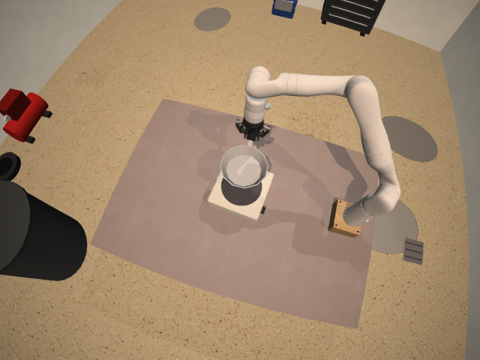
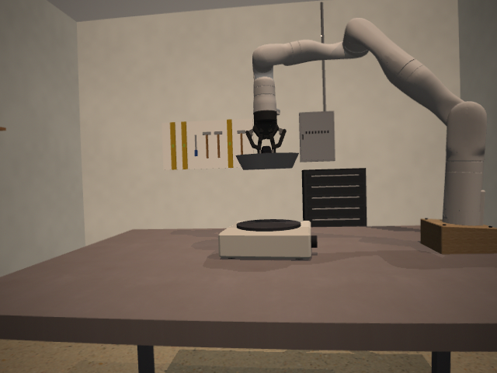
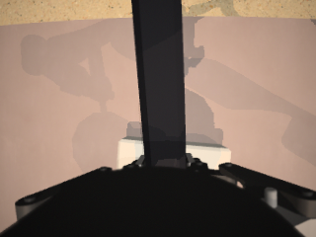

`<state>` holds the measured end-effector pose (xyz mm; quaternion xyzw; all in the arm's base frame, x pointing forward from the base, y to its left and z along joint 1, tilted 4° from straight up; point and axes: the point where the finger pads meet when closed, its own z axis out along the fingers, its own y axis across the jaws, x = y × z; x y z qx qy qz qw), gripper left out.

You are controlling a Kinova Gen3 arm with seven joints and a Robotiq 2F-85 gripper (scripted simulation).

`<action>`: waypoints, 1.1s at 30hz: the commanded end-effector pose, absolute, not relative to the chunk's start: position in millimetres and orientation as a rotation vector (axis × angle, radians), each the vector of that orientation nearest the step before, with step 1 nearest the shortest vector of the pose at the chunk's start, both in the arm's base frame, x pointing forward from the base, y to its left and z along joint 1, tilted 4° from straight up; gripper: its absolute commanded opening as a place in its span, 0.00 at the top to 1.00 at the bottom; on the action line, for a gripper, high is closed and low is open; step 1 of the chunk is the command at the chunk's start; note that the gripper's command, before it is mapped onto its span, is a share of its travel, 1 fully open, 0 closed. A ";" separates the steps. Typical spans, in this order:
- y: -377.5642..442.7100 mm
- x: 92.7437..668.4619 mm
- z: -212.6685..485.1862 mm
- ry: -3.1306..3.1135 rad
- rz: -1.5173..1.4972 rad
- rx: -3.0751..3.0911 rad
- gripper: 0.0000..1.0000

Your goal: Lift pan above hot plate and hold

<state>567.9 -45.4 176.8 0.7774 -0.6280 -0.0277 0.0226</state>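
Above the centre of the table point(image 2: 120, 280), a grey pan point(image 2: 266, 160) is held level in the air, well apart from the dark disc of the hot plate point(image 2: 265, 241) beneath it; open air is seen all around its rim in the exterior view.

Gripper point(image 2: 265, 150): pointed straight down, clamped on the pan's handle point(image 3: 159, 84), which in the wrist view runs as a dark bar toward 12 o'clock. In the top view the gripper point(image 1: 253, 133) is found at 12 o'clock of the pan bowl point(image 1: 244, 167).

Hot plate: cream box, set near the table's middle, with bare table surface on every side and its knob on the right-hand face.

Arm point(image 1: 364, 116): arched from a wooden base block point(image 2: 461, 238) at 3 o'clock of the hot plate, near the table's right edge; nothing but the pan is touched by it.

Surroundings, all beyond the table's edges: black drawer cabinet point(image 2: 334, 196), grey wall box point(image 2: 317, 136), tool board point(image 2: 200, 145) on the back wall.
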 end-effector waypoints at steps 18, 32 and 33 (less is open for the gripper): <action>-45.2 572.0 211.9 -1.949 -0.075 2.411 1.00; -45.1 573.1 231.1 -1.949 -0.075 2.411 1.00; -45.1 573.1 232.7 -1.949 -0.075 2.411 1.00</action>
